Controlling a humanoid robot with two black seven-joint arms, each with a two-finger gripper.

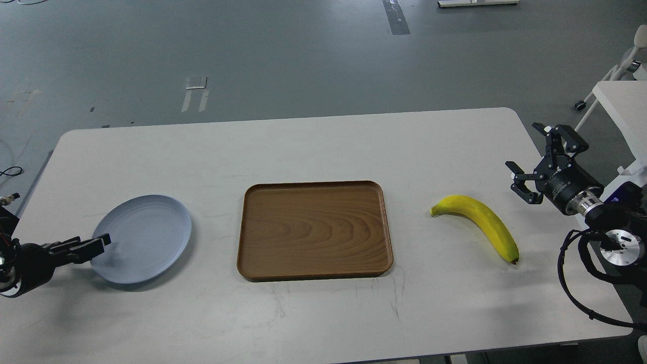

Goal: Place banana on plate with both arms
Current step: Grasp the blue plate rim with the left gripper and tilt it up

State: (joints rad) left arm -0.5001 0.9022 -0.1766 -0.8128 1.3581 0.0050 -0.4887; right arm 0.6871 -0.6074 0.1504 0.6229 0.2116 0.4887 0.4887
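Observation:
The yellow banana [480, 221] lies on the white table [323, 146], right of the brown tray. The pale blue-grey plate [144, 237] lies at the left. My left gripper [98, 242] is low at the plate's left rim, with its fingertips overlapping the rim. It is dark and seen side-on, so I cannot tell whether it grips the rim. My right gripper [521, 146] is open and empty, hovering to the right of and above the banana, near the table's right edge.
A rectangular brown wood-grain tray [314, 230] lies in the middle of the table, between plate and banana. A second white table [624, 103] and a wheeled stand are off to the right. Black cables hang by my right arm.

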